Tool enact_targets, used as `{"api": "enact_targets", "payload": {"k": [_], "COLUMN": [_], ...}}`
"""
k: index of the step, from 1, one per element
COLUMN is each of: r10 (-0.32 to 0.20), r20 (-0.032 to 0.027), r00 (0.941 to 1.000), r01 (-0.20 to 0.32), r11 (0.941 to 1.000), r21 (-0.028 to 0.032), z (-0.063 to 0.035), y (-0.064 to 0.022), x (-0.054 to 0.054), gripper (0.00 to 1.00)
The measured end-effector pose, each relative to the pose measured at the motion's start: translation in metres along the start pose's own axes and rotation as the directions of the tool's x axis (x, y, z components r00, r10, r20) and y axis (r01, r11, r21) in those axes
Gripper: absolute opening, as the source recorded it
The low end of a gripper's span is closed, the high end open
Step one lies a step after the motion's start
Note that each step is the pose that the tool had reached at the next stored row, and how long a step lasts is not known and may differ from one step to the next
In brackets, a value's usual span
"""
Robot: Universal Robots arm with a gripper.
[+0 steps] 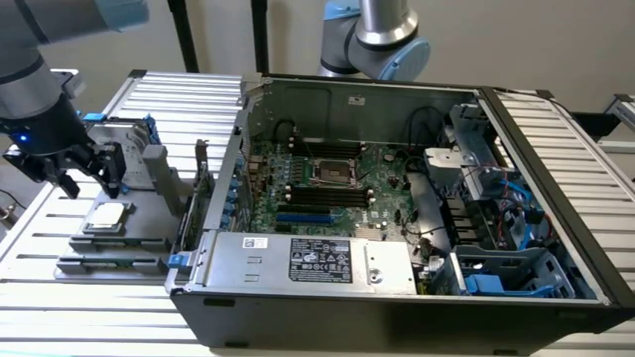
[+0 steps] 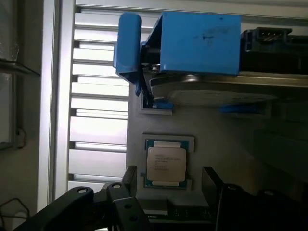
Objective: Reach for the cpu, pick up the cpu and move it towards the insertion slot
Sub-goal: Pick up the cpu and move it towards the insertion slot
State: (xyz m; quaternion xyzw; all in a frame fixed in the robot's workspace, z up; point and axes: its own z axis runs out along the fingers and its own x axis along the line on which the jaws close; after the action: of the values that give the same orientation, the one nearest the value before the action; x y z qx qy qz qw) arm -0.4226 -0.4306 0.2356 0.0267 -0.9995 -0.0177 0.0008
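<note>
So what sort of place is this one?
Probably a robotics lab bench for computer assembly: an open computer case lies on a slatted metal table, a cpu sits in a grey holder beside it, and a robot arm hangs over that.

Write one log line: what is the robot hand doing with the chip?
gripper: open, above cpu | cpu: lying in gray holder, not held | insertion slot: inside computer case
</note>
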Motion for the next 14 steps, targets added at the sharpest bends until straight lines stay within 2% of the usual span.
{"api": "enact_targets", "payload": {"k": [8, 14], "r10": [-0.001, -0.001], "r20": [0.0003, 0.0001], "r00": [1.0, 1.0], "r01": [0.001, 0.001], "r11": [1.0, 1.0], "r21": [-0.0001, 0.0], "z": [0.0145, 0.0252], "y": [-0.0071, -0.0089], "x": [-0.002, -0.002], "gripper": [0.65, 0.65]}}
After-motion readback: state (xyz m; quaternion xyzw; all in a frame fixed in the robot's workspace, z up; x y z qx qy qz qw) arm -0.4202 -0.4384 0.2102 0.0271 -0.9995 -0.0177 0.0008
